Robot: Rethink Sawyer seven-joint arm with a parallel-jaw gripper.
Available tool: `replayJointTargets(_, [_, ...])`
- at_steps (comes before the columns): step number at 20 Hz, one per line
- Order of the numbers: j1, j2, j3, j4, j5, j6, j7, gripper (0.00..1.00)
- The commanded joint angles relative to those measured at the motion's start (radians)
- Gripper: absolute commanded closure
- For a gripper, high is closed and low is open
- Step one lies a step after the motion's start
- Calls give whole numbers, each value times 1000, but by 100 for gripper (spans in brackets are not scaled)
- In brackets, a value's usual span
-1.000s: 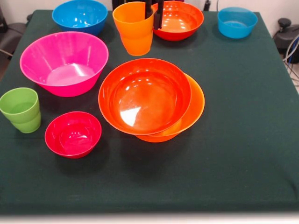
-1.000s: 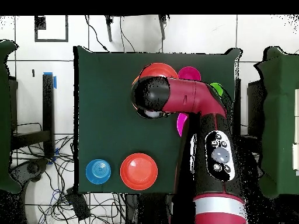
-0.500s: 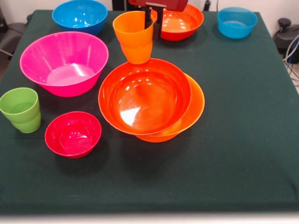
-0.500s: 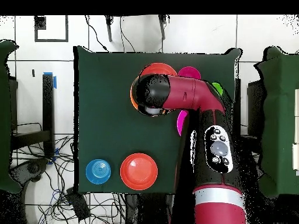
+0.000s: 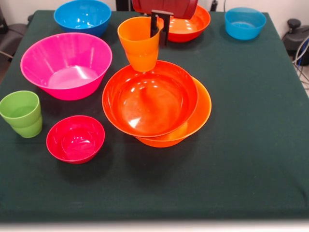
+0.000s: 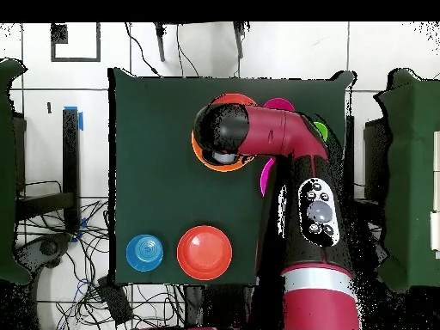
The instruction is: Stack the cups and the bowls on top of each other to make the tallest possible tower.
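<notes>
Step in hand: carrying the orange tapered plastic cup to the tower — a placing move, not yet set down.

Gripper: the black gripper is clamped on the cup's rim, one finger inside the wall and one outside, at the cup's side away from the pink bowl.

Cup: upright, hanging just beside the fingers, its base over the far rim of the red-orange glossy plastic bowl.

Tower: directly below and forward of the gripper; the red-orange bowl sits tilted and off-centre in the wide orange glossy plastic bowl, whose rim shows as a crescent on one side.

Overhead: the red and black arm covers most of the tower, so the cup cannot be seen there.

Next move, as I judge it: bring the cup toward the middle of the red-orange bowl, lower until the base rests, then let go — the tilt of that bowl may tip a narrow cup.

Unused: the light green plastic cup and the small crimson plastic bowl stand well off to the gripper's side, apart from the tower.
</notes>
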Motion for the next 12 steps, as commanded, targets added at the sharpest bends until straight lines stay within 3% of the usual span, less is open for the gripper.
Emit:
replayJointTargets(1, [50, 84, 54, -48, -7, -39, 85, 100])
replayJointTargets(12, [58, 93, 43, -61, 1, -27, 82, 100])
